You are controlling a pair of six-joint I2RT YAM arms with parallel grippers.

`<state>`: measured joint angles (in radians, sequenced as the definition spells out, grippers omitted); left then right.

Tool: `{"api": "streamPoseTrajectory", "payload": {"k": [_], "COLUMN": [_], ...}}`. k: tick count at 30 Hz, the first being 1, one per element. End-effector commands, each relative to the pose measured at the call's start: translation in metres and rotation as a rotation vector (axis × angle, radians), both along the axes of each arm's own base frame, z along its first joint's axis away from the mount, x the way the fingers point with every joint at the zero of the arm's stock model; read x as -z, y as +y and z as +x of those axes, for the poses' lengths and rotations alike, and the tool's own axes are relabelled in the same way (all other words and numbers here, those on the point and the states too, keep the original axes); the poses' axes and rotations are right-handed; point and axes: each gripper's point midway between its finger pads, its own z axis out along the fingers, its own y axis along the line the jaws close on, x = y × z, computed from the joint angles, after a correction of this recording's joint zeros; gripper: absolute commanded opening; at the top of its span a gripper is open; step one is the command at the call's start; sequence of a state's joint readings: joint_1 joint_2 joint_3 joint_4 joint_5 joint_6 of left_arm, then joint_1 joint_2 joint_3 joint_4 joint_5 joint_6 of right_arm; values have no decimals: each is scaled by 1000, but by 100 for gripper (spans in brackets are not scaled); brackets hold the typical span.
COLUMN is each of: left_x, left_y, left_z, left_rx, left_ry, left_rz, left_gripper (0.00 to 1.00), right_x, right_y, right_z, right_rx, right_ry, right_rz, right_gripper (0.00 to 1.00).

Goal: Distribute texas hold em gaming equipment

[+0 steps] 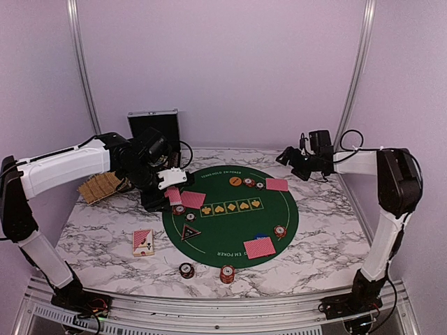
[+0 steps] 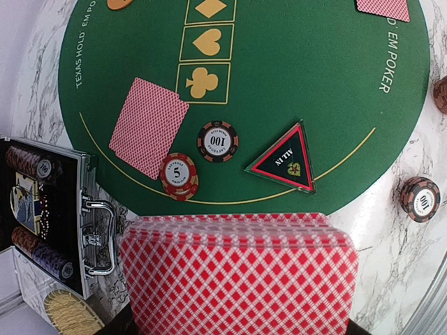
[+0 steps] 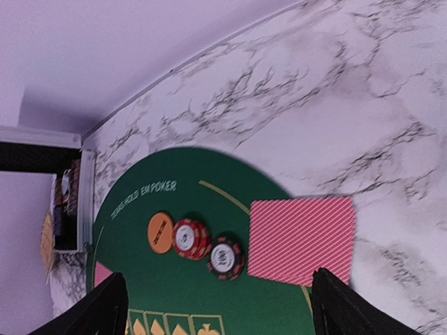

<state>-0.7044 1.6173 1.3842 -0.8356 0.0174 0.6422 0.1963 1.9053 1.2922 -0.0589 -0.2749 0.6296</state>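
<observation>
Clock positions are read on the round green felt mat (image 1: 230, 223) in the overhead view, with twelve at the far side.

**Grippers.** The left gripper (image 1: 172, 185) is found over the mat's 10 o'clock edge, clamped on a fanned stack of red-backed playing cards (image 2: 237, 276) — the fan fills the lower part of the left wrist view. The right gripper (image 3: 218, 286) is found just beyond the 1 o'clock edge, its fingers wide apart with nothing between them.

**Items laid out.** Dealt red-backed cards (image 1: 260, 247) are noted at 10, 1 and 5 o'clock. Small round red-white and dark poker chips (image 2: 218, 142) are placed beside them. Two further chip stacks (image 1: 227, 273) are set off the mat at 6 o'clock, on the white marbled tabletop (image 1: 314, 244). A triangular black marker button (image 2: 285, 159) is seen at 8 o'clock and a round orange marker button (image 3: 160, 232) at 12.

**Handling, as judged.**
- The cards are assessed as light, thin, flexible and slick.
- The fan is considered liable to slide or to shed more than one card at a time.
- A card is best pinched across both faces at an exposed edge of the fan — not lifted flat off the felt, where no edge is offered.
- The chips are assessed as stiff and denser, to be taken across the rim.
- The stacks are liable to topple if nudged.
</observation>
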Motion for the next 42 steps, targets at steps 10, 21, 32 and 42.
{"api": "streamPoseTrajectory", "payload": {"k": [10,21,32,42], "left_x": [-14,-17,-17,-19], "left_y": [-8,-9,-9,-11], "left_z": [2,4,3,4], "left_rx": [-1,-3,-3,-4], "left_ry": [-13,-19,-17,-16], "left_rz": [-39,-46,-46,-58], "left_gripper": [0,0,0,0], "right_x": [-52,-52,-55,-54], "right_y": [210,301,342,363], "right_z": [-150,-207,-216,-215], "right_rx": [-593,-797,-867,-898], "right_ry": [36,118,139,160], "right_rz": [542,738,809,843], "right_gripper": [91,91,91,90]}}
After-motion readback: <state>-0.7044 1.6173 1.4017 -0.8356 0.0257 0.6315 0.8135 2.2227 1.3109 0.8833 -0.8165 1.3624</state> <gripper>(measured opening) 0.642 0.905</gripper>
